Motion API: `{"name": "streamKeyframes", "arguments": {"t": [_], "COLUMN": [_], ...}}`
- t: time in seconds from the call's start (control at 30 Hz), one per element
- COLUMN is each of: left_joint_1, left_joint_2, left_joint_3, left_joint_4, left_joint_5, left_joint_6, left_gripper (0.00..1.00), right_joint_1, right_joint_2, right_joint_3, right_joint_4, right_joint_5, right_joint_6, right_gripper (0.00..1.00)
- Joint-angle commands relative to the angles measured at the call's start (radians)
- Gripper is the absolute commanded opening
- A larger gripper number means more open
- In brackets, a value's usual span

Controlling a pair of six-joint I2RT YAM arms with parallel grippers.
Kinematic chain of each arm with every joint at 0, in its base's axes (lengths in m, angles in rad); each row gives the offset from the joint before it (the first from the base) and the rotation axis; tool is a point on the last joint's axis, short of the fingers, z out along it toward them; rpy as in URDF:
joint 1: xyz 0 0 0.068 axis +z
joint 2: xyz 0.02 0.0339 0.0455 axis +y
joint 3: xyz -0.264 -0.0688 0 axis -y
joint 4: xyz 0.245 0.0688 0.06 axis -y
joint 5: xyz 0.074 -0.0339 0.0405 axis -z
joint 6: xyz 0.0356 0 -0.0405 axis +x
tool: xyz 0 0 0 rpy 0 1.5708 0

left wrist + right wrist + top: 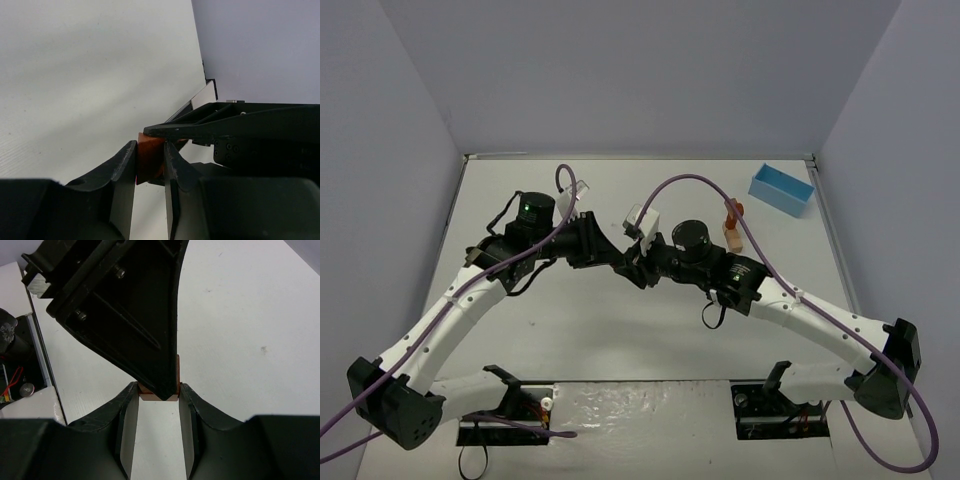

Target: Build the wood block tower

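Observation:
A small orange-brown wood block (149, 160) sits between the fingertips of my left gripper (150, 150), which is shut on it. The same block (147, 395) also spans the tips of my right gripper (158, 390), whose jaws touch it on both sides. The two grippers meet tip to tip over the middle of the table, the left gripper (618, 262) coming from the left and the right gripper (634, 270) from the right. The block is hidden in the top view. The wood block tower (731, 226), tan with a reddish top, stands at the back right, apart from both grippers.
A light blue rectangular box (781, 190) lies at the far right corner near the tower. Grey walls close in the white table (620, 340) on three sides. Purple cables arch over both arms.

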Motion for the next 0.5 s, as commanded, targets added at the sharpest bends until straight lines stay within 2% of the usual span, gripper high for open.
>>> {"name": "streamKeyframes", "arguments": {"t": [0.0, 0.07, 0.13, 0.23, 0.27, 0.37, 0.47], "left_joint_1": [-0.011, -0.011, -0.011, -0.011, -0.011, -0.011, -0.017], "left_joint_2": [-0.04, -0.054, -0.066, -0.076, -0.077, -0.082, -0.079], "left_joint_3": [-0.024, -0.046, -0.063, -0.082, -0.088, -0.111, -0.147], "left_joint_4": [0.062, 0.061, 0.054, 0.016, -0.001, -0.061, -0.093], "left_joint_5": [-0.009, -0.031, -0.062, -0.128, -0.15, -0.252, -0.423], "left_joint_6": [-0.016, -0.01, -0.002, 0.037, 0.051, 0.098, 0.115], "left_gripper": [0.0, 0.0, 0.0, 0.0, 0.0, 0.0, 0.0], "right_joint_1": [0.01, 0.01, 0.009, 0.01, 0.01, 0.006, 0.005], "right_joint_2": [-0.035, -0.029, -0.024, -0.031, -0.038, -0.065, -0.103], "right_joint_3": [0.003, -0.011, -0.03, -0.088, -0.101, -0.148, -0.183], "right_joint_4": [0.13, 0.129, 0.128, 0.125, 0.123, 0.095, 0.032], "right_joint_5": [0.007, 0.014, 0.035, 0.066, 0.077, 0.138, 0.229], "right_joint_6": [0.014, 0.02, 0.028, 0.053, 0.066, 0.094, 0.125], "right_gripper": [0.15, 0.3, 0.5, 0.67, 0.77, 0.85, 0.87]}}
